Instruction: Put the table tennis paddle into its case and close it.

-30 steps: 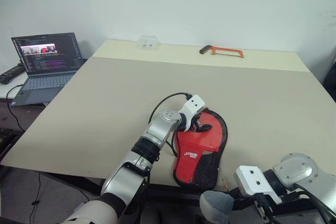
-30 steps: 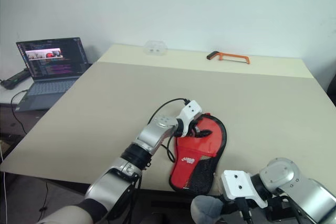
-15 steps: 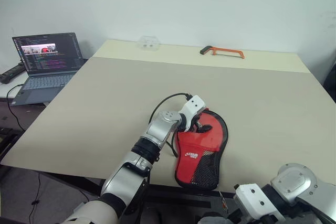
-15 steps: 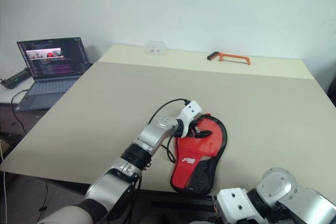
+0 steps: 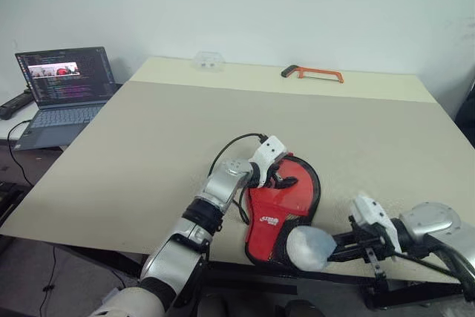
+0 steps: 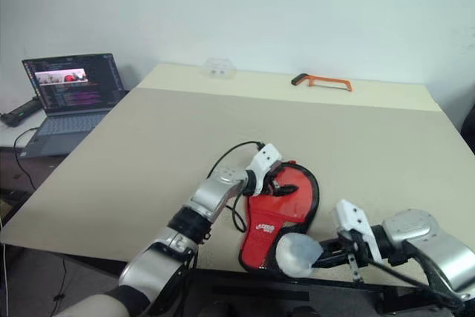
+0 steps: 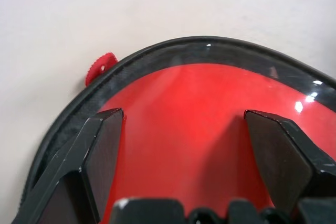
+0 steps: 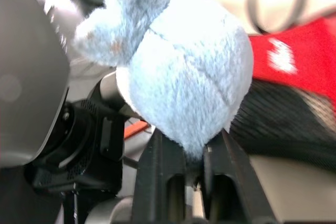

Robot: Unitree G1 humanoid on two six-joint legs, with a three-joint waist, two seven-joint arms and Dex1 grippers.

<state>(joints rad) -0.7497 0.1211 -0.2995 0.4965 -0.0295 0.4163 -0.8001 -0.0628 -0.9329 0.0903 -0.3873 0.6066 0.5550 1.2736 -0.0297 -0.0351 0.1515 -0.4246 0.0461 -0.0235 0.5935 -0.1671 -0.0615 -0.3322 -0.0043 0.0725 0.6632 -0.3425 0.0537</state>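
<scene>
A plain white wall backs the broad beige desk, where the case lies red face up at the near edge, its long axis running from that edge toward the far one, rounded end pointing away. The left gripper, fingers spread, rests over the case's rounded end and should likely press steadily. The right gripper, clamped on a fluffy white wad, would do well to approach slowly; the paddle's whereabouts can't be told

The right pincer, gripping a pale plush wad, has risen from below the worktop edge to beside the case.
</scene>
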